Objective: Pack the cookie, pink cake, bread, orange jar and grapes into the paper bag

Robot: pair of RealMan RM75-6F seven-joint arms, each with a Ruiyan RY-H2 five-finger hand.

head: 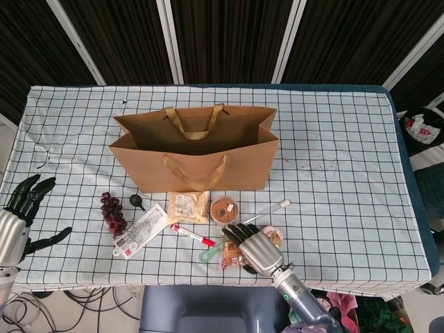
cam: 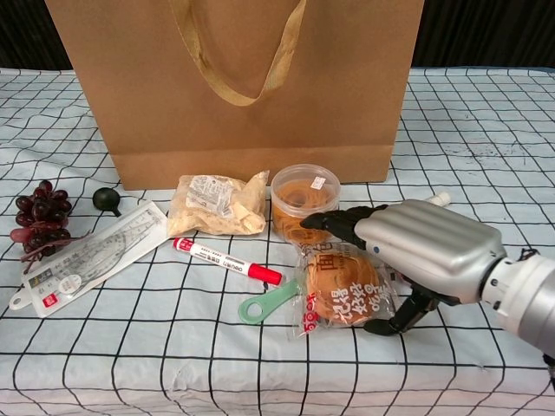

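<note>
One wrapped bread (cam: 341, 290) lay near the table's front edge, before the paper bag (head: 198, 156). It was covered by the right hand (cam: 408, 256), fingers arched but not visibly closed; a firm thumb-side hold seemed needed before lifting.

Bread (cam: 342, 290) before jar (cam: 303, 201), behind both the bag (cam: 251, 87).
</note>
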